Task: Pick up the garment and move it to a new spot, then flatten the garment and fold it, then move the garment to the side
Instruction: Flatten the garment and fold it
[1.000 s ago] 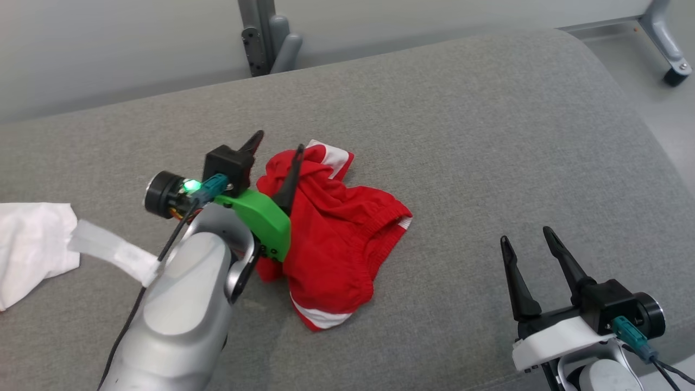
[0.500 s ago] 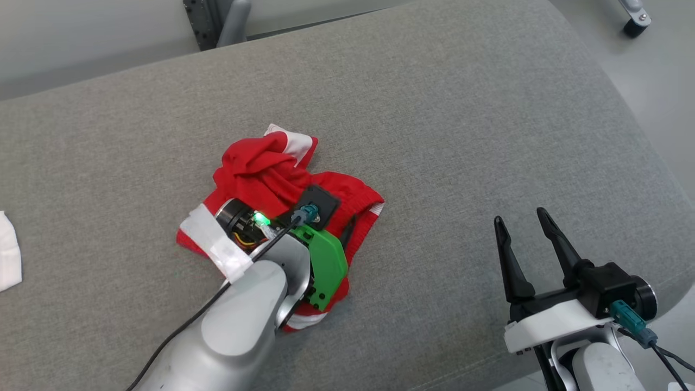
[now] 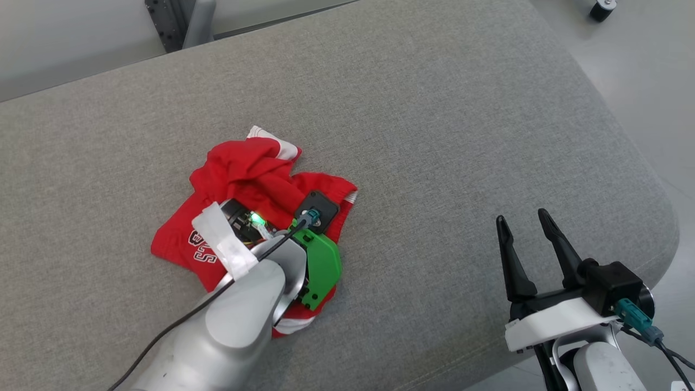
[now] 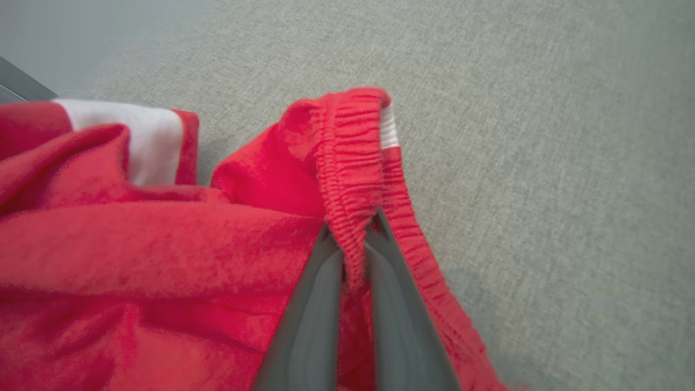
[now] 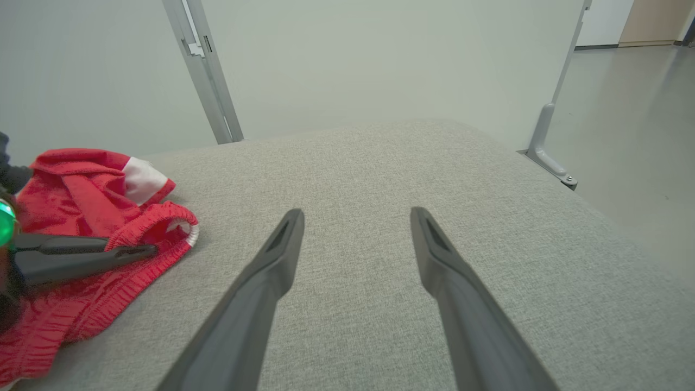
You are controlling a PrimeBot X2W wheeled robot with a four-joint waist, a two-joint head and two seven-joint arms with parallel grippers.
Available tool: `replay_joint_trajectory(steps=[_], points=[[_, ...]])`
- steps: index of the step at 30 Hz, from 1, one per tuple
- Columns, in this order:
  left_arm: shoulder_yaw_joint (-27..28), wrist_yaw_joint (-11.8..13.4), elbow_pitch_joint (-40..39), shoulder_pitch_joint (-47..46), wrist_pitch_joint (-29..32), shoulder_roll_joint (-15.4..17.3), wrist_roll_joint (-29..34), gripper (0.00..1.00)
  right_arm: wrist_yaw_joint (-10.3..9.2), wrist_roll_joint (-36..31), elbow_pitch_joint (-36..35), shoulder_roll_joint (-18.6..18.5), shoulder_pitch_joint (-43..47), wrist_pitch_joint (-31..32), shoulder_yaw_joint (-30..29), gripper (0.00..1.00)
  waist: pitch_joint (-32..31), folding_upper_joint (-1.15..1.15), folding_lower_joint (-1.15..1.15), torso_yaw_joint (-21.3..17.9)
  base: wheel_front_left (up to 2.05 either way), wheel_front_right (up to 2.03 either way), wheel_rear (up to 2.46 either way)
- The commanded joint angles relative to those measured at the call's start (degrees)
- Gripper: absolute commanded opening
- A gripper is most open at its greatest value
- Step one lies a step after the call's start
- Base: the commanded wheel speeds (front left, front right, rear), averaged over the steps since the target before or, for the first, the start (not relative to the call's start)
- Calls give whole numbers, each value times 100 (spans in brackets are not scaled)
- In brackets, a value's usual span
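Though crumpled, garment within left gripper.

Soft, even light is falling from overhead onto the grey cushion. Shadows are showing faint and soft-edged, with one lying just beside the red shorts in the left wrist view. The shorts are glowing a strongly saturated red. Close to the lens, the left gripper is looking smeared and out of focus, and the right gripper is blurring toward the bottom edge. A green lamp is shining on the left wrist. The wide lens is tilting the metal post near the view's edge.
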Motion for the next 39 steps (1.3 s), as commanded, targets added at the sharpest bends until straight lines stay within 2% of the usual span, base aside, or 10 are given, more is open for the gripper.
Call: replay_joint_trajectory(steps=[1, 12, 17, 22, 28, 32, 36, 37, 38, 39], points=[[2, -43, -79, -184, -167, 52, -3, 0, -2, 41, 19, -5, -24, -18, -16, 100, -52, 18, 0, -26, 0, 0, 0], [-109, -264, -1565, -924, -1700, -27, -405, 0, -2, 91, 97, -7, 83, -18, 17, 100, -349, 18, 0, -219, 0, 0, 0], [-268, -317, -2325, -1229, -2044, -33, -724, 0, -2, 53, 108, -7, 106, -18, -35, 100, -439, 18, 0, -251, 0, 0, 0], [-327, -317, -3098, -1070, -2149, -18, -1440, 0, -2, 16, 98, -6, 124, -18, -53, 100, -477, 18, 0, -178, 0, 0, 0], [-676, -314, -3472, -16, -2144, 599, -2242, 0, -2, 34, 165, -8, 145, -18, -56, 100, -432, 18, 0, 63, 0, 0, 0], [-1110, -315, -3533, 672, -2144, 1243, -2367, 0, -2, -21, 234, -7, 183, -18, -82, 100, -397, 18, 0, 311, 0, 0, 0], [-1226, -315, -3588, 1087, -2146, 1603, -2312, 0, -2, -114, 316, -8, 212, -18, -145, 100, -370, 18, 0, 633, 0, 0, 0], [-1206, -315, -3618, 1147, -2146, 1660, -2249, 8, -2, -138, 331, -9, 226, -18, -160, 100, -370, 18, 0, 715, 0, 0, 0], [-1196, -315, -3628, 1224, -2146, 1703, -2226, 23, -2, -147, 345, -10, 237, -18, -183, 100, -374, 18, 0, 801, 0, 0, 0], [-1168, -315, -3635, 1288, -2145, 1743, -2196, 32, -2, -173, 359, -10, 243, -18, -190, 100, -381, 18, 0, 881, 0, 0, 0]])
